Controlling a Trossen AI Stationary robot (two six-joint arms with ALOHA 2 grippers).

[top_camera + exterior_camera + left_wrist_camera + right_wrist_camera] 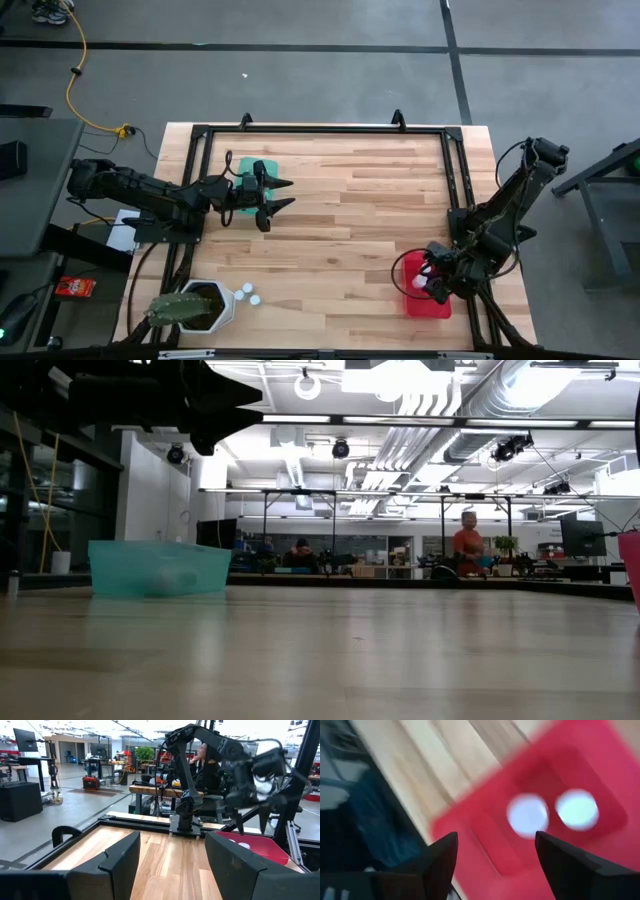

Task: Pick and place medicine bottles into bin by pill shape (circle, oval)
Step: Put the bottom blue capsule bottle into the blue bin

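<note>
Pale wood-plank counter [340, 220] in a dark frame, set in a wide workshop hall.

The right pincer [436, 283] hangs over the red bin [415, 303] at the counter's near right corner, its fingers spread and holding nothing; two medicine bottles [527, 815] lie inside that bin side by side, white caps up; the left pincer [272, 195] hovers with its fingers spread beside the teal bin [158, 568] on the counter's left, and a pale shape shows through that bin's wall, too blurred to name; two more white-capped bottles [249, 294] stand just beside the white cactus pot [200, 305] at the near left edge; beyond the counter the low view shows grey floor, workbenches, ceiling ducts and strip lights, with a person in an orange top [467, 545] standing far off.
</note>
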